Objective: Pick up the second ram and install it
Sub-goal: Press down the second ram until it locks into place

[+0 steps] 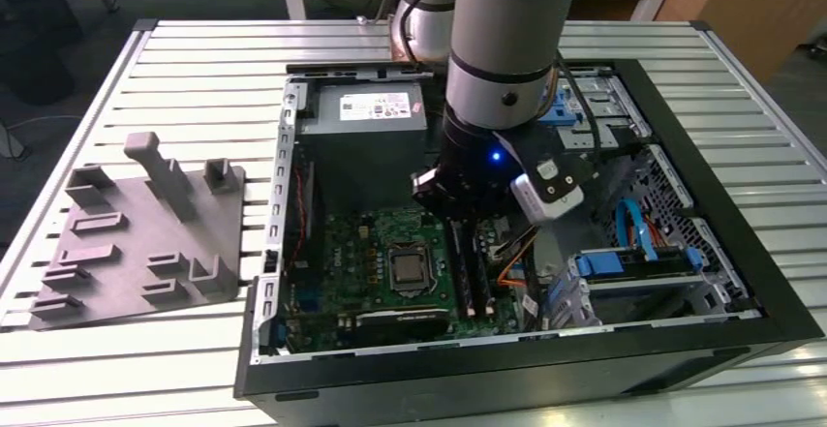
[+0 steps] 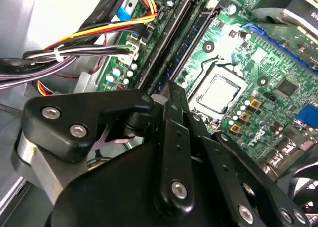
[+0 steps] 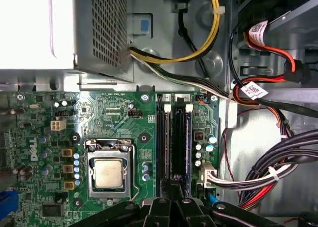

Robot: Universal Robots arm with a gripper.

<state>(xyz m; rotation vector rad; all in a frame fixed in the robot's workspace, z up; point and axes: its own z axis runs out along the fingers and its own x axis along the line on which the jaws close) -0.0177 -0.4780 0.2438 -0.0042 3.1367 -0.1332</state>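
Reaching down into the open computer case [image 1: 672, 350], the arm [image 1: 505, 49] places its gripper [image 1: 468, 216] low over the memory slots [image 1: 474, 272] of the motherboard [image 1: 375, 262] in the exterior view; a grey fixture plate [image 1: 136, 243] lies on the slatted table [image 1: 194, 59] well apart, toward the exterior view's left. In the second wrist view, the black gripper linkage [image 2: 169, 137] sits just above the long dark slots [image 2: 174, 43], beside the processor socket [image 2: 218, 93] and a bundle of coloured cables [image 2: 99, 33]. In the first wrist view, the gripper [image 3: 175, 201] is directly over the near end of the slots, where the second ram [image 3: 188, 142], a dark blue stick, stands upright in one slot next to another seated stick [image 3: 178, 142]. The fingers are brought together rather than standing apart, but whether they still clamp the stick cannot be told, since their tips are hard to make out.
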